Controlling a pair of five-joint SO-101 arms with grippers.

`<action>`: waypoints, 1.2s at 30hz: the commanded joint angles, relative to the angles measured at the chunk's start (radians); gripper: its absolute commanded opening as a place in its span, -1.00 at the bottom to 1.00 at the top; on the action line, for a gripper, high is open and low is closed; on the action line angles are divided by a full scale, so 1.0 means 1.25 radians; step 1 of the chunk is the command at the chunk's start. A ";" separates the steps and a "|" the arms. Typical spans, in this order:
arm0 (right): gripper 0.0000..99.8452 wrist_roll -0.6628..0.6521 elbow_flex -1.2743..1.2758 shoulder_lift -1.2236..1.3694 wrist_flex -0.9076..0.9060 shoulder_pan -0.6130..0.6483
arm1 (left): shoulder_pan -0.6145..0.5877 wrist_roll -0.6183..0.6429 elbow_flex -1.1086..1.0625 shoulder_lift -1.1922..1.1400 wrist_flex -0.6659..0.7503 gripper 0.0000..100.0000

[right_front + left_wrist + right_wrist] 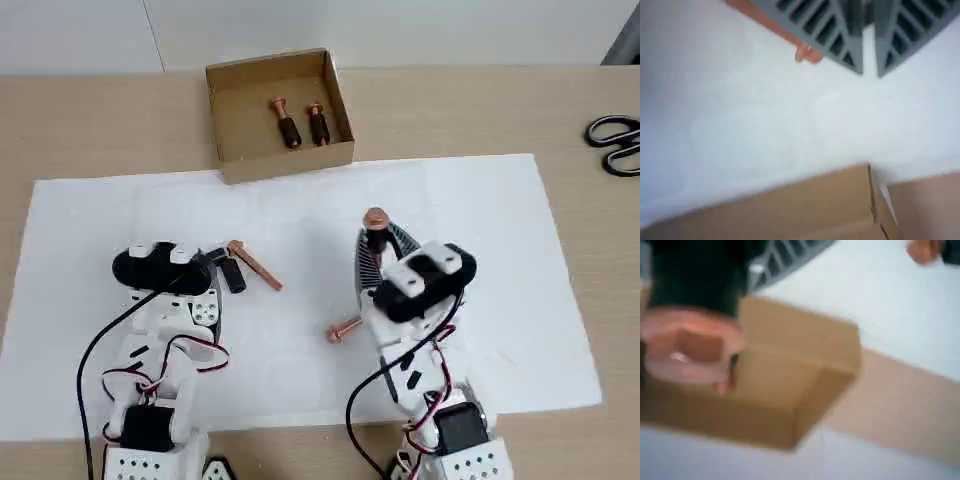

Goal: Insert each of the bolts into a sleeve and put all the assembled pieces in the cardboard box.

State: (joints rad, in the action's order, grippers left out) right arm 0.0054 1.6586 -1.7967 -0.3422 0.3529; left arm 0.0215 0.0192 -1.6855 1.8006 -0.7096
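Observation:
The cardboard box (228, 150) stands at the back centre, with two assembled pieces (288, 125) (318, 122) lying in it. My right gripper (377, 250) is shut on a black sleeve (695, 280) with a copper bolt head (690, 347) sticking out of it, held above the paper in front of the box (805, 365). My left gripper (226, 268) sits at the left, its grey fingers (835, 35) empty beside a black sleeve (233, 275). A loose copper bolt (256, 266) (807, 54) lies right beside it. Another bolt (343, 328) lies by the right arm.
A white paper sheet (480, 220) covers the middle of the wooden table. Black scissors (615, 145) lie at the far right edge. The box's front wall and corner (870, 200) show ahead in the left wrist view.

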 commanded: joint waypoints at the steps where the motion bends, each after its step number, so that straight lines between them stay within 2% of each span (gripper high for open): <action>1: -0.99 0.042 -0.114 -0.004 -0.062 -0.013 | 0.002 -0.001 0.004 0.009 -0.063 -0.99; 5: -0.99 0.041 -0.149 -0.004 -0.134 -0.017 | 0.002 -0.001 0.004 0.011 -0.144 -0.99; 18: -0.99 0.023 -0.241 0.047 -0.141 -0.017 | 0.001 -0.001 0.004 0.011 -0.144 -0.99; 28: -0.99 0.023 -0.502 0.508 -0.131 -0.017 | -0.002 -0.001 0.004 0.011 -0.144 -0.99; 32: -0.99 0.023 -0.581 0.679 -0.061 -0.017 | -0.007 -0.001 0.004 0.011 -0.146 -0.99; 36: -0.99 0.023 -0.685 0.857 -0.007 -0.018 | -0.112 0.000 0.004 0.011 -0.146 -0.99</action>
State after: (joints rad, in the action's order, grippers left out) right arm 0.0422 0.9513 -0.8608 -0.4158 0.3422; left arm -0.0399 0.0192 -1.6855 1.8006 -0.8892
